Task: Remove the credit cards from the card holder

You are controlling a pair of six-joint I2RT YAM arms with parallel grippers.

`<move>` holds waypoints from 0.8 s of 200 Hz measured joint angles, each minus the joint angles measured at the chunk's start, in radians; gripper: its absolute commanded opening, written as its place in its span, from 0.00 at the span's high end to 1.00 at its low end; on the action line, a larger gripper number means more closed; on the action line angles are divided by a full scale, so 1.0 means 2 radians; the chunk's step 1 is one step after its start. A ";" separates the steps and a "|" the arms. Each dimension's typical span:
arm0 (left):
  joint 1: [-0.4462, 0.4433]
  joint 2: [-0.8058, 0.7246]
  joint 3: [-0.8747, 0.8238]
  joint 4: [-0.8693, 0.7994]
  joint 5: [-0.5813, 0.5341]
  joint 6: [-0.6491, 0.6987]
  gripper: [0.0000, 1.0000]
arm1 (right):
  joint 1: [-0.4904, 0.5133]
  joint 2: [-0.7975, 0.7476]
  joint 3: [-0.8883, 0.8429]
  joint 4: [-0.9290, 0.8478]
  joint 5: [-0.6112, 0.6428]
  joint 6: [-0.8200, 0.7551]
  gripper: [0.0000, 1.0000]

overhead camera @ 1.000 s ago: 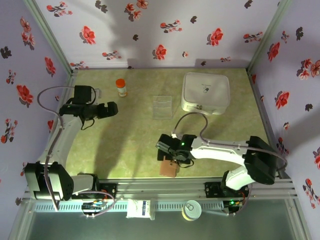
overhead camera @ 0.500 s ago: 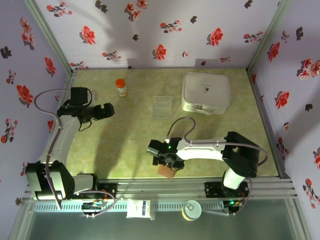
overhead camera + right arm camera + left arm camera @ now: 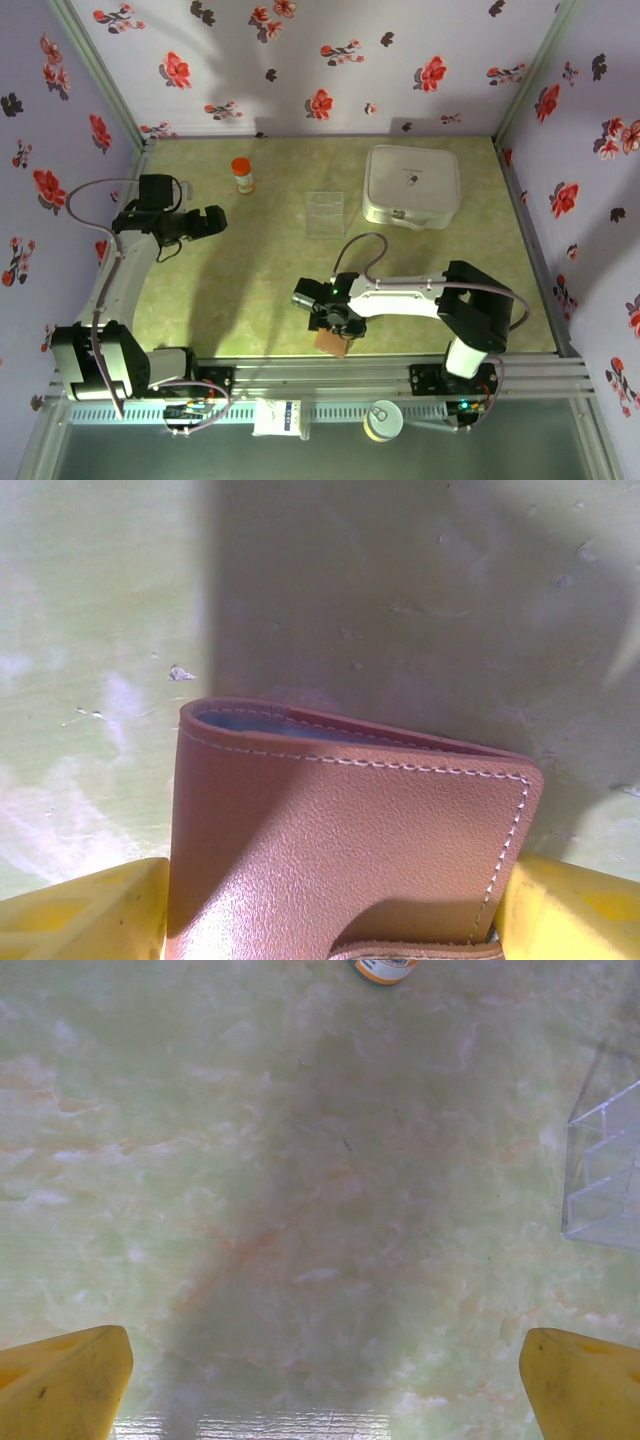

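**Right fingers astride the folded card holder: grasp step, cards not yet out**

The right fingers [image 3: 80, 915] stand one at each side of the card holder [image 3: 340, 840], a small reddish-brown leather bifold wallet with pale stitching. They sit at its edges, but whether they press on it cannot be told. The holder lies folded shut near the front edge of the pale green marbled surface [image 3: 250, 280], with a strip of blue-grey lining visible at its lip. The left fingers [image 3: 60, 1380] are spread wide over bare surface at the far left, well apart from the holder.

Step in hand, as judged: securing the holder. Extraction has not begun. The next move calls for a firm hold on the holder, then opening the fold. The left arm will probably have to come across to steady one flap or draw out the credit cards.

Count:
- Card holder: one.
- Credit cards: number cannot be told; the fold covers them.
- Small orange-capped bottle [image 3: 242, 175]: one.
- Clear transparent rectangular tray [image 3: 324, 212]: one.
- White square lidded container [image 3: 411, 186]: one.
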 measured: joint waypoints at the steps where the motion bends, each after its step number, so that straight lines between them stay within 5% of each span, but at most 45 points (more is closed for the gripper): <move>1: 0.000 0.000 0.000 0.000 0.000 0.000 0.00 | 0.000 0.000 0.000 0.000 0.000 0.000 0.22; 62: 0.012 0.000 0.000 0.000 0.003 0.000 0.00 | -0.052 0.002 0.011 -0.001 -0.007 -0.050 0.31; 124: 0.024 0.000 0.000 0.000 0.003 0.000 0.00 | -0.146 0.050 0.078 -0.010 -0.006 -0.190 0.31; 160: 0.024 0.000 0.000 0.000 0.003 0.000 0.00 | -0.157 0.094 0.116 -0.011 -0.013 -0.260 0.14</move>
